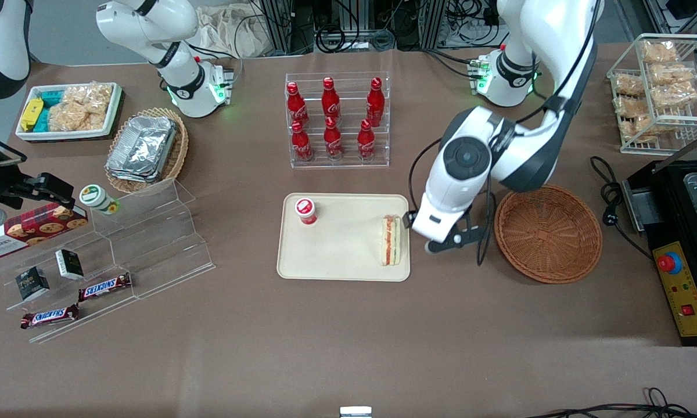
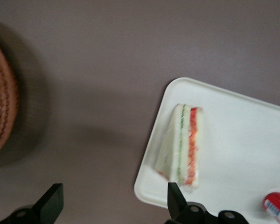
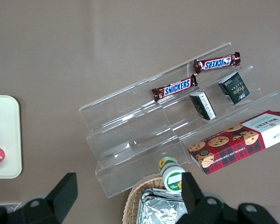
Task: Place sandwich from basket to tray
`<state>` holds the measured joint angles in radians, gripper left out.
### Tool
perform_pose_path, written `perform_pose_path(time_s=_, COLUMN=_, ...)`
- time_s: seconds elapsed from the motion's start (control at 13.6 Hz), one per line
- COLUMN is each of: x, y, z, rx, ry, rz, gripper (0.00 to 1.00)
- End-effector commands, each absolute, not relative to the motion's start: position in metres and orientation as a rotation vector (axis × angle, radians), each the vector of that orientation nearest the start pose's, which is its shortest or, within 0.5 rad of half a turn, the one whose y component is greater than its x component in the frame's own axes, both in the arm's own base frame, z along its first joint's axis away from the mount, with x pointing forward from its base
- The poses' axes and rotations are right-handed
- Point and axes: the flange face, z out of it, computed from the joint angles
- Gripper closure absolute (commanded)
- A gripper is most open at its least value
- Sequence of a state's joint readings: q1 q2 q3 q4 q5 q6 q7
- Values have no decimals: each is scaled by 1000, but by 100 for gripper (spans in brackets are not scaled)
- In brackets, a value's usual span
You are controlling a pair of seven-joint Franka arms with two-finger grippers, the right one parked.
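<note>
Sandwich (image 1: 391, 240) lies on the tray (image 1: 337, 258), at the edge nearest the basket (image 1: 548, 233), with the gripper (image 1: 421, 232) above the table between tray and basket. Wrist view: fingers (image 2: 50, 202) spread wide, holding nothing, sandwich (image 2: 183, 145) apart from them

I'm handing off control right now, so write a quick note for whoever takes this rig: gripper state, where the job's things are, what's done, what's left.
Gripper: open, empty, above bare table between the tray and the basket.
Sandwich: lying on the tray, at its edge toward the basket, apart from the red-capped cup also on it.
Basket: empty.
Done: sandwich moved and released.
Left: probably only retracting the arm.
</note>
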<state>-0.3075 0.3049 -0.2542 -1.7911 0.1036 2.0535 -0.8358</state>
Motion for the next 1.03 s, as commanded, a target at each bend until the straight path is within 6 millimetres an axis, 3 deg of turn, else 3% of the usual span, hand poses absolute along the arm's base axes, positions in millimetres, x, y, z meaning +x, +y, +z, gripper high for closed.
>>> perform_pose_path(time_s=0.0, x=521, y=-268, z=414, rx=-3055, ry=-186, rz=41, gripper=0)
perform_pose_path(time_s=0.29, x=529, y=-200, z=453, rx=-3031, ry=13, rz=142, gripper=0)
perform_pose_path(time_s=0.59, x=548, y=-109, z=482, rx=-3066, ry=277, rz=216, gripper=0)
perform_pose_path(time_s=0.81, x=557, y=-62, z=505, rx=-3068, ry=391, rz=249, gripper=0)
perform_pose_path(time_s=0.96, x=569, y=-51, z=514, rx=-3076, ry=382, rz=237, gripper=0)
